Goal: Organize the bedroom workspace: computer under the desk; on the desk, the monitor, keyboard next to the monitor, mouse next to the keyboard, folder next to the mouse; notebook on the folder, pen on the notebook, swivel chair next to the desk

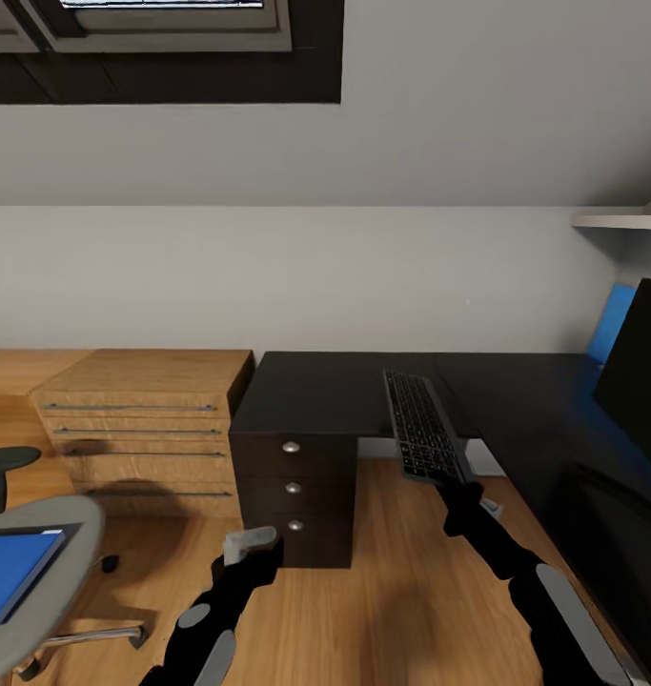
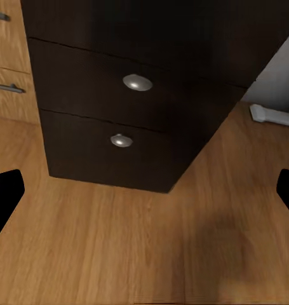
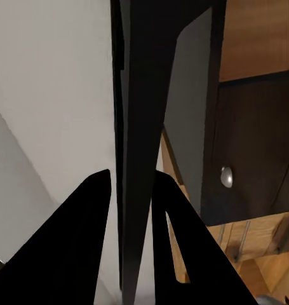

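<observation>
The right gripper (image 1: 456,488) pinches the near end of the keyboard (image 1: 422,426), its two fingers (image 3: 87,241) pressed against the slim body from both sides, as the right wrist view shows edge-on. The keyboard is held out over the front edge of the desk (image 1: 325,391), its far end above the black top, its near end above the floor (image 1: 382,591); whether it touches the desk cannot be told. The left gripper (image 1: 252,545) hangs low in front of the black drawer unit (image 1: 293,495), its fingers (image 2: 6,194) spread wide with nothing between them, pointing at the two lower silver knobs (image 2: 137,82). To the right, the dark monitor (image 1: 640,372) stands on the desk. A light-wood drawer chest (image 1: 139,429) sits just beside the desk's left end. At the lower left, the swivel chair (image 1: 63,562) carries the blue folder (image 1: 10,572) on its grey seat.
</observation>
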Available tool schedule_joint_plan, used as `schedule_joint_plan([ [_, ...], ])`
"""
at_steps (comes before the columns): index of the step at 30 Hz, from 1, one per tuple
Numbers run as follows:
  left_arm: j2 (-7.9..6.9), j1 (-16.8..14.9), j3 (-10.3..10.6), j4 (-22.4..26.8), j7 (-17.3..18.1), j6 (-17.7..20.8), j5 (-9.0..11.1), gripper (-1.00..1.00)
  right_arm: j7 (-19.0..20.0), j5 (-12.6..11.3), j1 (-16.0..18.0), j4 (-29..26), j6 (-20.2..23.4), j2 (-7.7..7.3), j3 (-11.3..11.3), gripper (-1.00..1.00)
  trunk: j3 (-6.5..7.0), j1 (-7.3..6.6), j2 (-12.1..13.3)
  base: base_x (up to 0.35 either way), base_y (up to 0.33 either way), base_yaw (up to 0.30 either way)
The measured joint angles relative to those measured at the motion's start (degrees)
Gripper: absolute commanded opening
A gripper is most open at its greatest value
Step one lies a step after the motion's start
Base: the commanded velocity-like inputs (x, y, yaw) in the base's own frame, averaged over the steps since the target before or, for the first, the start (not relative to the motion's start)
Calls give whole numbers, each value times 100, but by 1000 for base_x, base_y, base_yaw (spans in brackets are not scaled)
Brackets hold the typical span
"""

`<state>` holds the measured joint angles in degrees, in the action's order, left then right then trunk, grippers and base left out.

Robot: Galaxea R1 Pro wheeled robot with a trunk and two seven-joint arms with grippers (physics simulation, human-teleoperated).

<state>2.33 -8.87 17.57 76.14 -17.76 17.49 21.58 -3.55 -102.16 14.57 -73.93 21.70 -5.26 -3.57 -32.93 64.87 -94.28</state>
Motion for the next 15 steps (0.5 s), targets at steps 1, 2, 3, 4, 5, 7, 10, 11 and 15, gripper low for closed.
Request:
schedule_joint_plan([
  [1, -76, 159, 74, 167, -5, -19, 4, 100, -5, -1, 9, 43, -1, 3, 2, -100, 0, 0, 0, 118, 0, 0],
  [2, -105, 218, 101, 229, -7, -24, 5, 100, -6, -12, 14, 58, -2, 4, 2, -100, 1, 0, 0, 131, 0, 0],
  [3, -143, 298, 132, 312, -9, -27, 7, 100, -9, -5, 24, 82, -2, 5, 4, -100, 1, 0, 0, 158, 0, 0],
  [4, -180, 365, 155, 383, -11, -30, 9, 100, -11, -1, 33, 105, -2, 7, 4, -100, 1, 0, 0, 168, 0, 0],
  [5, -189, 380, 159, 401, -12, -31, 9, 100, -11, -7, 35, 110, -3, 7, 4, -100, 1, -1, 0, 205, 0, 0],
  [7, -211, 421, 171, 442, -13, -36, 12, 100, -12, -5, 40, 123, -3, 13, 5, -100, 1, -1, 0, 228, 0, 0],
  [10, -220, 437, 175, 458, -14, -35, 13, 100, -13, -2, 42, 128, -3, 15, 5, -100, 1, -1, 0, 252, 0, 0],
  [11, -221, 437, 175, 460, -14, -36, 12, 100, -13, -2, 42, 128, -3, 15, 5, -100, 1, -1, 0, 261, 0, 0],
  [15, -222, 436, 169, 463, -14, -35, 12, 100, -18, 6, 47, 139, -2, 13, 5, -100, 1, -2, 0, 264, 0, 0],
])
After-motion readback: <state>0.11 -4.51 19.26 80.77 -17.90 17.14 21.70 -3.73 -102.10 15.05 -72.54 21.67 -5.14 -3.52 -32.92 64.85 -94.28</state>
